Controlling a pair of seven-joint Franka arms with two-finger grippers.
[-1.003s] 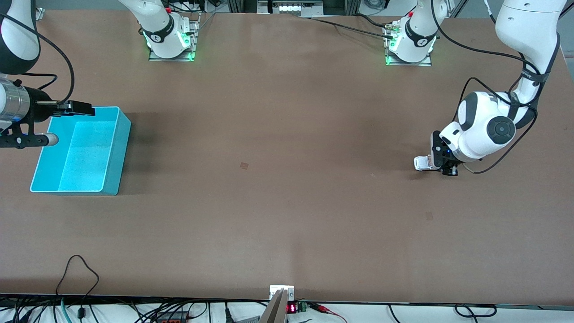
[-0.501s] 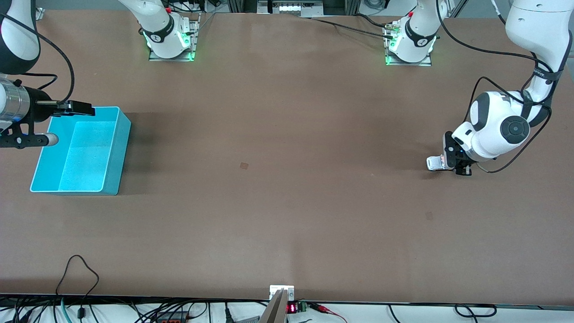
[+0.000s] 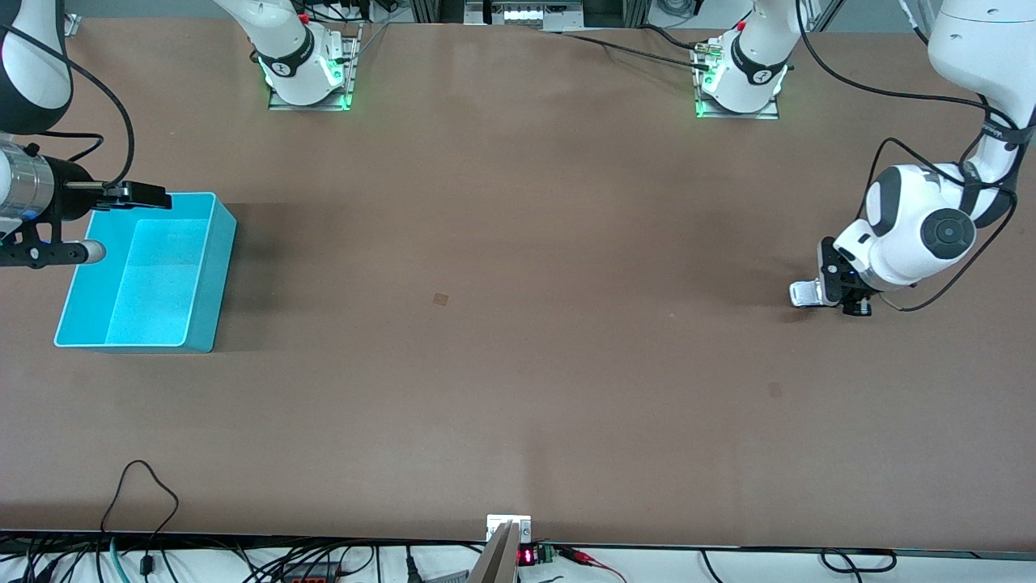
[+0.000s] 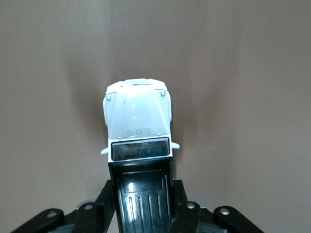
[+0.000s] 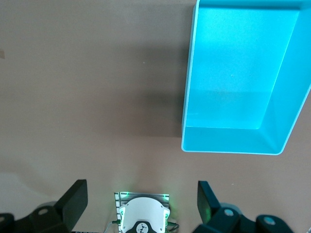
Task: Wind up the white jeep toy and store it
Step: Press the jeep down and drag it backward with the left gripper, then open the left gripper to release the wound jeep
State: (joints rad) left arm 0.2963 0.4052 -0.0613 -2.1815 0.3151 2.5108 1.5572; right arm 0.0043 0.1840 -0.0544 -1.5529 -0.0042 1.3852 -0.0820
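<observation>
Moved: left gripper (image 3: 838, 293) | white jeep toy (image 3: 805, 293) away from bin (image 3: 206, 275)

The small white plastic jeep toy (image 4: 138, 124), with a dark windscreen and a ribbed black rectangular roof panel, sits level and upright at the table (image 3: 518, 389) surface toward the left arm's end. Its rear is clamped between the left gripper's (image 3: 834, 295) black fingers (image 4: 106, 204); its white bonnet juts out free.

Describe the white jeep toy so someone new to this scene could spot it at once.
Look toward the left arm's end of the brown table, where the left gripper is shut on the white jeep toy. It is tiny, white-hooded with a black roof, the only toy here.
</observation>
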